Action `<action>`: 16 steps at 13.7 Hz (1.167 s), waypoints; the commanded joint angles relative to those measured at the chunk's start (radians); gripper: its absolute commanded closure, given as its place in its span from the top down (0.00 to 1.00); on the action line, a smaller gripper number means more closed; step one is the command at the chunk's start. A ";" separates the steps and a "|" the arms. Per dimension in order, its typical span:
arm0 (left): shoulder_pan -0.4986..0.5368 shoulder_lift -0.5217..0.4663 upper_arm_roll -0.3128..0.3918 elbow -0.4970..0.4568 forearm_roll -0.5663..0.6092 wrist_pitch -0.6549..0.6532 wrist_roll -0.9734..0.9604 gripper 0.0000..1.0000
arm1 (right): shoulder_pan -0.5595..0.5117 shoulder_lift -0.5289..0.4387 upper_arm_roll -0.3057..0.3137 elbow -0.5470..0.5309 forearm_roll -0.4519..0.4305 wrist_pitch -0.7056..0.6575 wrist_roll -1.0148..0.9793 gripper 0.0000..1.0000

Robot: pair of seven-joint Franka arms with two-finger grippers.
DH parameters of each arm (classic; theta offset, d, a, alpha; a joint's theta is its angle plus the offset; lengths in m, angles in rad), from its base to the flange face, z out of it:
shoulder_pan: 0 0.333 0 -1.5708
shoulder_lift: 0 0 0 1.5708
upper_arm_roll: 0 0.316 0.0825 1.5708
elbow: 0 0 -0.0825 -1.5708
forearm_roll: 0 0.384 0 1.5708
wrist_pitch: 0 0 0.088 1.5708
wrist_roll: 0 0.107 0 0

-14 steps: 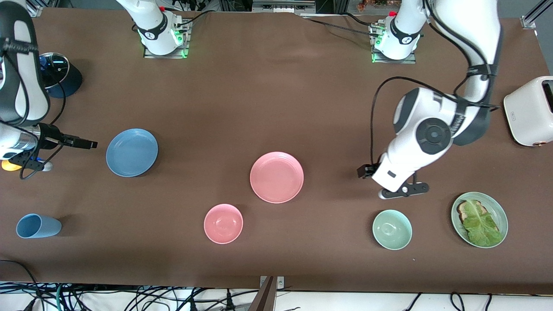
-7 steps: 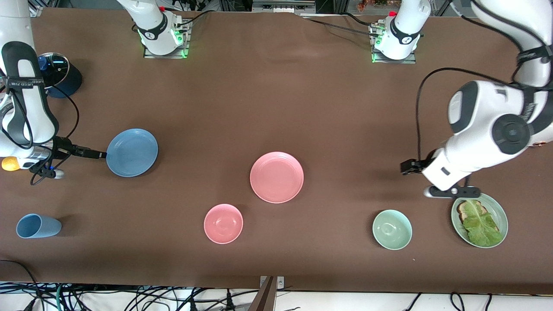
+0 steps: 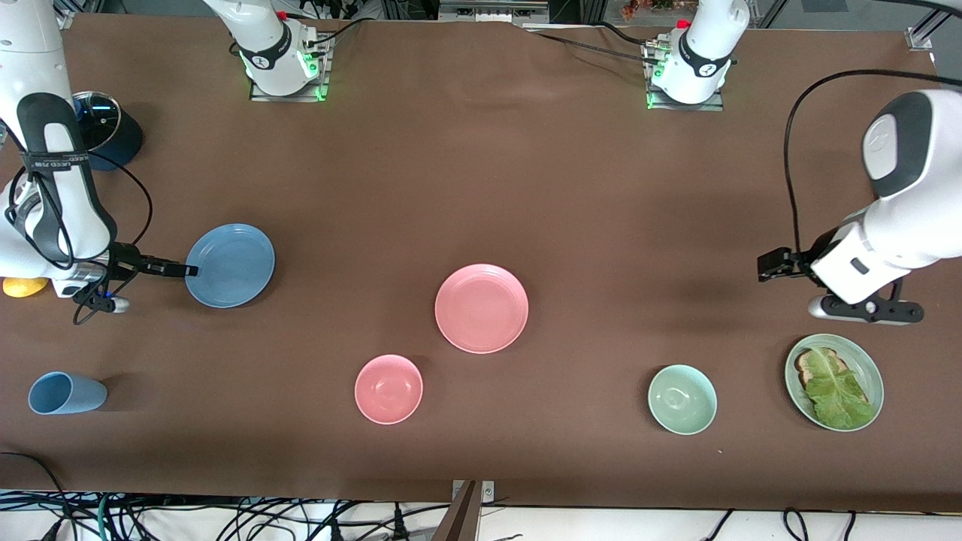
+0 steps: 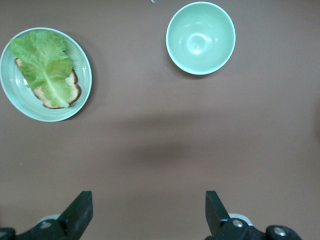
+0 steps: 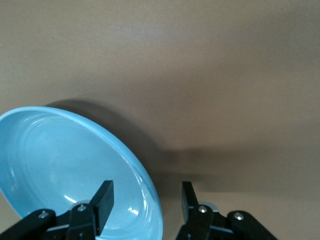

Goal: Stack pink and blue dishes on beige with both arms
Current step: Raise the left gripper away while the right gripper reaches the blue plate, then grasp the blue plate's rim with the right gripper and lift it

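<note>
The right gripper (image 3: 188,269) is low at the rim of the blue plate (image 3: 230,265), which lies flat on the table (image 3: 481,188) toward the right arm's end. In the right wrist view its fingers (image 5: 104,202) straddle the rim, one over the plate's inside and one outside it, with a gap to the rim on the outer side; whether the inner finger touches the plate is hard to tell.

The pink plate (image 3: 481,308) sits alone near the middle of the tabletop, with a pink bowl (image 3: 388,388) nearer the front camera, toward the front edge.

The left gripper (image 3: 768,265) hangs spread and empty over bare table near the left arm's end; its wrist view shows a green bowl (image 4: 200,38) and a green plate (image 4: 14,102) with toast and lettuce (image 4: 46,67).

A blue cup (image 3: 66,393) lies on its side near the front corner at the right arm's end.
</note>
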 commanded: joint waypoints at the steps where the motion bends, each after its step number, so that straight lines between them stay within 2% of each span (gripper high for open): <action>1: 0.021 -0.077 -0.006 -0.013 0.027 -0.067 0.027 1.00 | -0.007 0.020 0.004 0.011 0.025 0.005 -0.019 0.49; 2: 0.025 -0.092 -0.006 -0.013 0.027 -0.084 0.027 1.00 | -0.007 0.023 0.004 0.011 0.025 0.004 -0.019 0.45; 5: 0.027 -0.109 -0.006 -0.013 0.060 -0.105 0.057 1.00 | -0.006 0.023 0.004 0.013 0.025 -0.007 -0.022 0.06; 6: 0.025 -0.109 -0.006 -0.010 0.072 -0.105 0.076 1.00 | -0.006 0.021 0.004 0.013 0.025 -0.010 -0.020 0.00; 10: 0.018 -0.112 -0.016 -0.015 0.057 -0.105 0.048 1.00 | -0.006 0.014 0.004 0.046 0.025 -0.047 -0.009 0.00; 13: 0.016 -0.137 -0.017 -0.015 0.065 -0.105 0.021 1.00 | 0.001 -0.017 0.006 0.112 0.021 -0.198 0.033 0.00; 16: 0.014 -0.143 -0.017 -0.013 0.068 -0.105 0.033 1.00 | 0.043 -0.103 0.007 0.116 0.013 -0.292 0.055 0.00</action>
